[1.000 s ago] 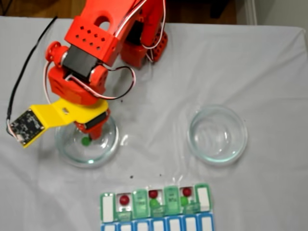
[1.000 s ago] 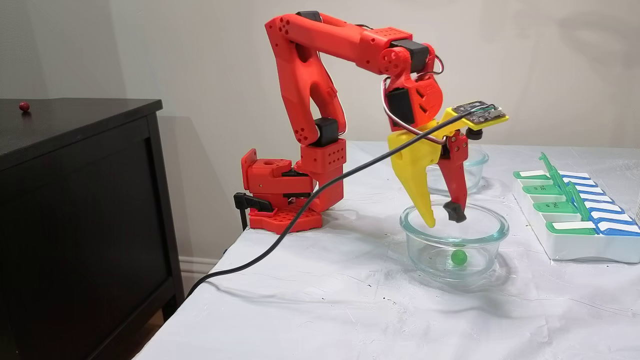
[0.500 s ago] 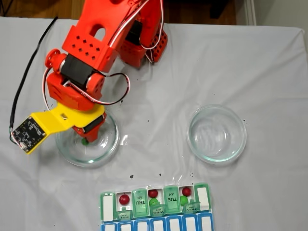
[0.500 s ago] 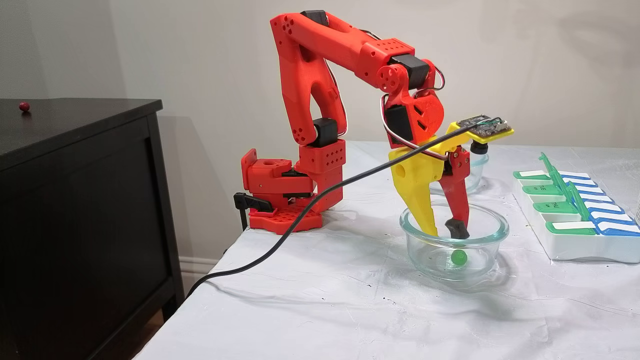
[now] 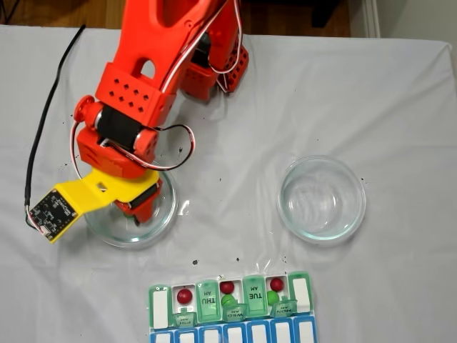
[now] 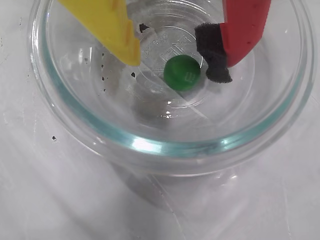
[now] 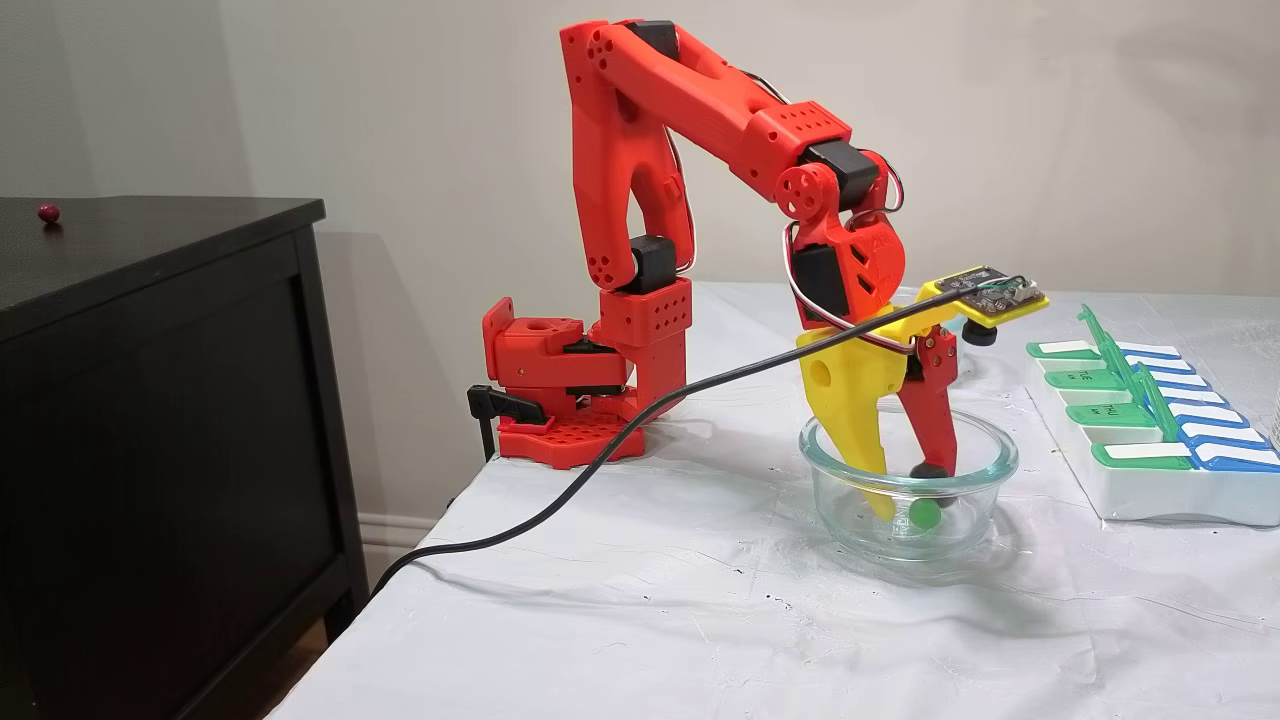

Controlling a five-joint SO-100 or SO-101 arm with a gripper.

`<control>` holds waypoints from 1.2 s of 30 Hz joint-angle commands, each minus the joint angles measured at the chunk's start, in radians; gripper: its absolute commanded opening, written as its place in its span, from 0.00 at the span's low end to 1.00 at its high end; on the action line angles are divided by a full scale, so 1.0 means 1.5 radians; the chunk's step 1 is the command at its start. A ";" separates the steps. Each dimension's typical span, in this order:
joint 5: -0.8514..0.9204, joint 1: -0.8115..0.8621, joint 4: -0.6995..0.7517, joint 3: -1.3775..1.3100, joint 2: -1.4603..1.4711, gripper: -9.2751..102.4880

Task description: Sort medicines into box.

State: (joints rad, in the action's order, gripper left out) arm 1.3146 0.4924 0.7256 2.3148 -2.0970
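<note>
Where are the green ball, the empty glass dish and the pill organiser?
green ball (image 6: 182, 73): wrist view, on its top face.
empty glass dish (image 5: 285, 174): a fixed view, on its upper left rim.
pill organiser (image 5: 253, 290): a fixed view, on the TUE lid.

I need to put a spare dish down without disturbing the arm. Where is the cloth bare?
Bare cloth lies right of the empty round clear glass dish and between the two dishes. It is crowded at the other glass dish, where the open end effector straddles a green ball, and along the green-lidded pill organiser.
</note>
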 commanded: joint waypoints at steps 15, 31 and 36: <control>-0.015 -0.014 -0.034 -0.040 0.009 0.33; -0.013 -0.029 -0.061 -0.020 0.009 0.30; -0.013 -0.032 -0.069 -0.020 0.013 0.27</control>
State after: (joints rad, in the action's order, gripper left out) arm 1.2962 0.4663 0.6381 2.3148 -2.0525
